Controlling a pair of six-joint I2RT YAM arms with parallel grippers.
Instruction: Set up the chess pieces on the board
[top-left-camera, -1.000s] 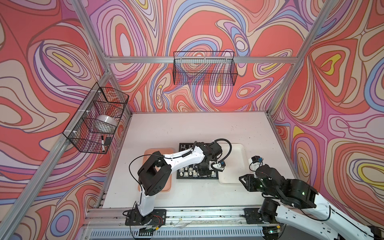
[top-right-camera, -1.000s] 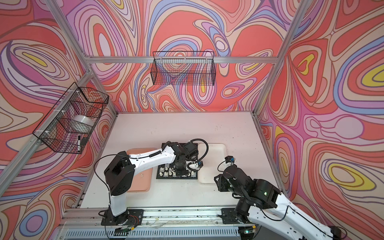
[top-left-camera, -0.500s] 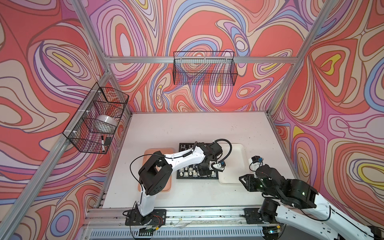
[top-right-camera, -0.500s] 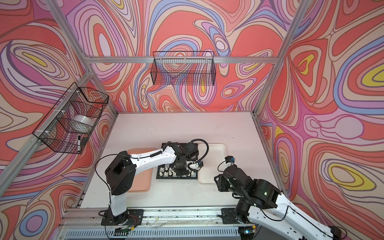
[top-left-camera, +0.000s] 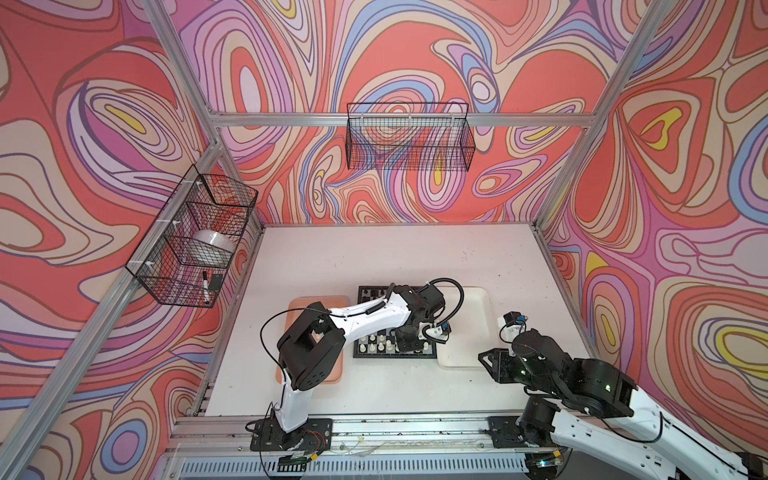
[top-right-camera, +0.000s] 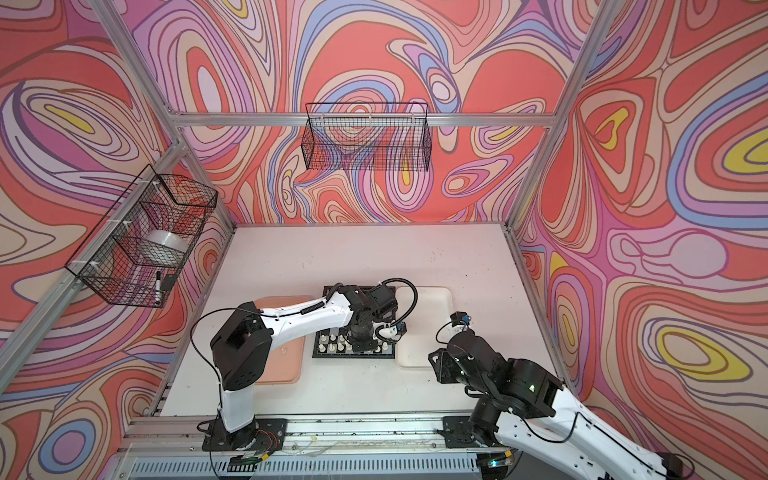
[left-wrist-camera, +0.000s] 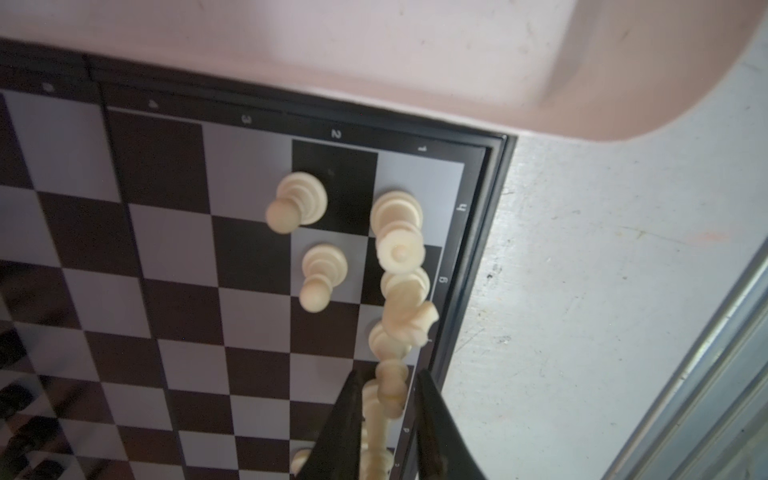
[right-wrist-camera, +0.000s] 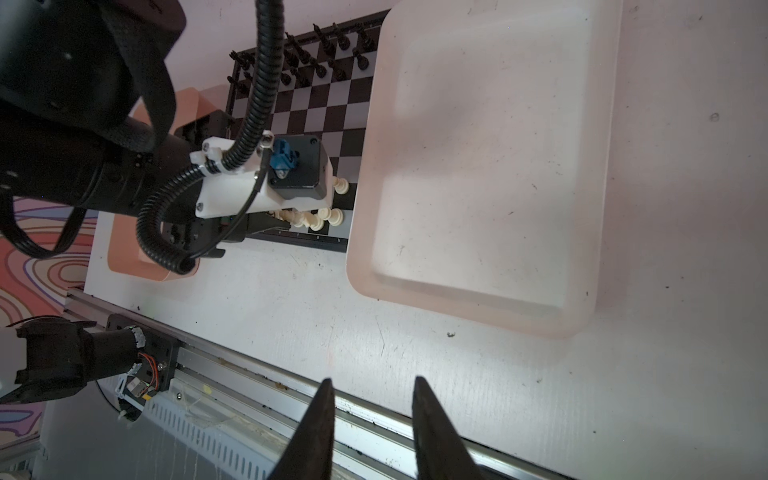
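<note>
board (right-wrist-camera: 328, 104): 1 | pink tray (top-right-camera: 286, 361): 1 | white tray (top-left-camera: 469, 332): 1 | wire baskets (top-left-camera: 409, 141) (top-left-camera: 195, 241): 2 | chess pieces (left-wrist-camera: 322, 270): partly hidden, count not possible

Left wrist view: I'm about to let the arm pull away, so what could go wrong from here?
1. The left pincer straddles a cream piece with hardly any gap, so lifting off crooked could tip it.
2. The horse-head piece and others crowd that row; one fall could knock several.
3. The row hugs the board edge, so a tipped piece may roll onto the table.
</note>
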